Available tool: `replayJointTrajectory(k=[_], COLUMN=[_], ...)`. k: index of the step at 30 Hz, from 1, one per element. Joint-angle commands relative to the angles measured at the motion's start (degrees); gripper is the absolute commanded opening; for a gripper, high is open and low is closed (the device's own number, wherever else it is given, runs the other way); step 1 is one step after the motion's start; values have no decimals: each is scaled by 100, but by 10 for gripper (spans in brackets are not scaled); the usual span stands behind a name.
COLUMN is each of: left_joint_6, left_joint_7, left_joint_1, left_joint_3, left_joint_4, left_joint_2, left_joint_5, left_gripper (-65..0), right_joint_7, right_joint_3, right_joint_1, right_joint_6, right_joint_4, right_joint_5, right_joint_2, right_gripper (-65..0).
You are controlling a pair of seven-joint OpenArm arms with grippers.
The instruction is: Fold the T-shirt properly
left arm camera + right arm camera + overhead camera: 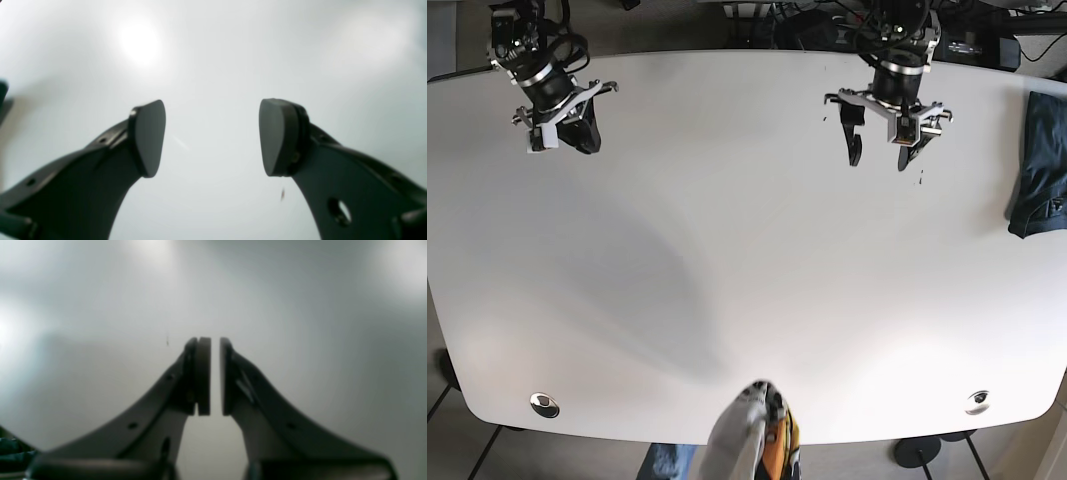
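The T-shirt is dark blue and lies folded at the far right edge of the white table, partly cut off by the frame. My left gripper hovers over the back right of the table, well to the left of the shirt. In the left wrist view, my left gripper is open and empty over bare table. My right gripper is at the back left corner. In the right wrist view, my right gripper has its pads almost touching, with nothing between them.
A white and orange object pokes over the table's front edge at the middle, with blue cloth below it. Two round metal fittings sit near the front corners. Cables and equipment run behind the back edge.
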Motion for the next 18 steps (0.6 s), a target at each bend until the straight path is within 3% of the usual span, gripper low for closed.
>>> replayJointTrajectory(k=[1,7,10,14,16,18], left_joint_6=[-17,10,10,10,10,10], left_joint_7=[-189,-101,339,1271,1323,1323], left_joint_1=[288,296,15,-460,-521,-565], left_joint_3=[15,-143,-135,-161,-152,-143], left_joint_4=[152,108,152,134,125,125], left_joint_2=[12,21,21,21,21,21], left_joint_5=[-59,-50,-50,-50,-50,-50], left_gripper=[-254,-229,-104,-96,-96,-96], right_joint_7=[177,177,168,168,168,63], right_joint_3=[38,3,-313,-806,-1096,-1342], right_joint_1=[-124,368,737,1423,1907,2408], right_joint_6=[28,28,28,11,-24,-24], right_joint_4=[94,-12,-179,-530,-812,-1137], right_joint_5=[76,68,68,68,68,68], right_joint_2=[39,-164,-137,-120,-128,-155], right_gripper=[-601,-599,-595,-590,-518,-392])
